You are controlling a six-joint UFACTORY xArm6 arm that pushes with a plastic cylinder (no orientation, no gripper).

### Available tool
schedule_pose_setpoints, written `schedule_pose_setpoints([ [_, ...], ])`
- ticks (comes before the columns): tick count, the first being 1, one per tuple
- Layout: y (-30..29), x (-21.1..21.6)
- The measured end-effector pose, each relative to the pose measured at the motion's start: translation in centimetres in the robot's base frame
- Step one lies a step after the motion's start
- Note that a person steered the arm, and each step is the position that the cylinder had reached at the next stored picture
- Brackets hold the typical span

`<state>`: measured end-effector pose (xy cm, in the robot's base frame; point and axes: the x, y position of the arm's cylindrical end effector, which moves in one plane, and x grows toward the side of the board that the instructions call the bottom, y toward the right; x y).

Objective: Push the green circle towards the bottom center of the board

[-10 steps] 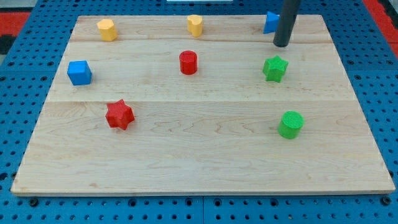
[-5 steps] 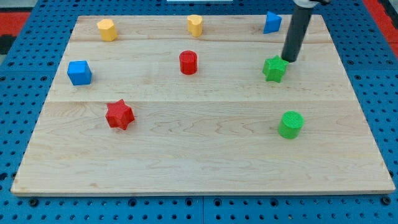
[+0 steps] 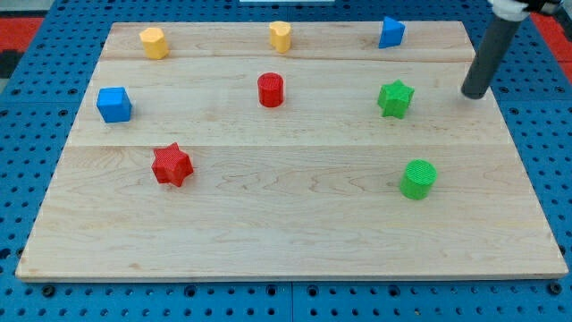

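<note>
Camera view: wooden tabletop (image 3: 295, 224) with eight blocks. No hand here, only a dark rod with my tip (image 3: 475, 94) near the right edge, to the right of the green star (image 3: 395, 98), apart from it, holding nothing. Green circle (image 3: 417, 179) at lower right, below the star and well apart from the tip. Red cylinder (image 3: 270, 90) at centre, red star (image 3: 172, 165) and blue cube (image 3: 114, 104) on the left. Along the top: two yellow blocks (image 3: 154, 42) (image 3: 281, 37) and a blue block (image 3: 391, 32).
</note>
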<state>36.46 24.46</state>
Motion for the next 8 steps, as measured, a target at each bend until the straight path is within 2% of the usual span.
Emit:
schedule_pose_setpoints([
  [1, -4.5, 3.4],
  [3, -5.6, 5.8],
  [6, -33.3, 9.3],
  [7, -36.6, 11.0],
  [8, -38.3, 10.9],
])
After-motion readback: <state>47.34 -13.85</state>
